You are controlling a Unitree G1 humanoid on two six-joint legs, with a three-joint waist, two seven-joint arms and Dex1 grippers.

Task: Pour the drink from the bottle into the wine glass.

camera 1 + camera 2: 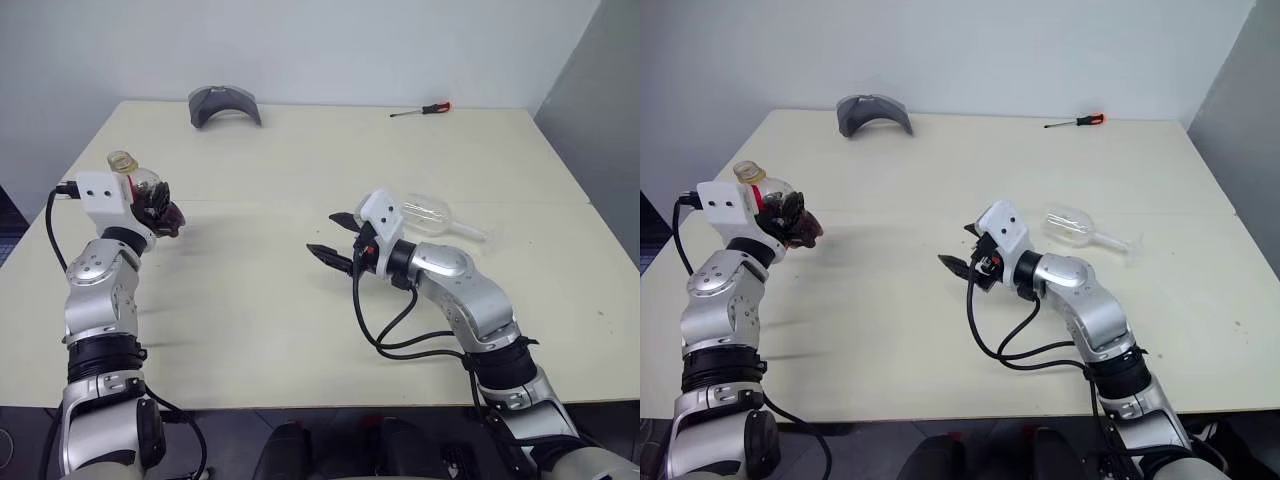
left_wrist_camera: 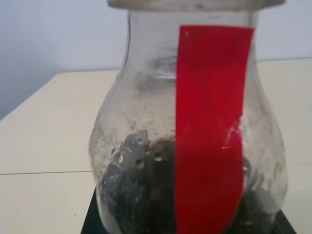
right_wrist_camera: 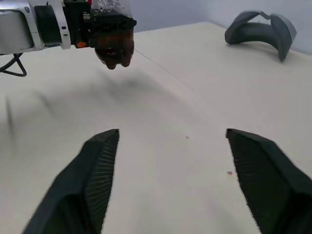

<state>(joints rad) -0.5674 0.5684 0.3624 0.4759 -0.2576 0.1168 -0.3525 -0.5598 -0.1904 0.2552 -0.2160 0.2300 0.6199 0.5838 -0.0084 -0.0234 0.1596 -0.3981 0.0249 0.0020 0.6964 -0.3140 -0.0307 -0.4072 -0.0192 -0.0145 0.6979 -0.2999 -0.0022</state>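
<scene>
One squat clear plastic bottle (image 2: 187, 141)

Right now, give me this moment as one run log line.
left gripper: shut on bottle, lifted off table | right gripper: open, empty | wine glass: lying on its side | drink: in bottle

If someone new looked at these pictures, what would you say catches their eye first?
Probably the left gripper, at the table's left, holding the small clear plastic bottle of dark drink aloft. Next, the clear stemmed wine glass lying on its side behind the open right gripper.
</scene>
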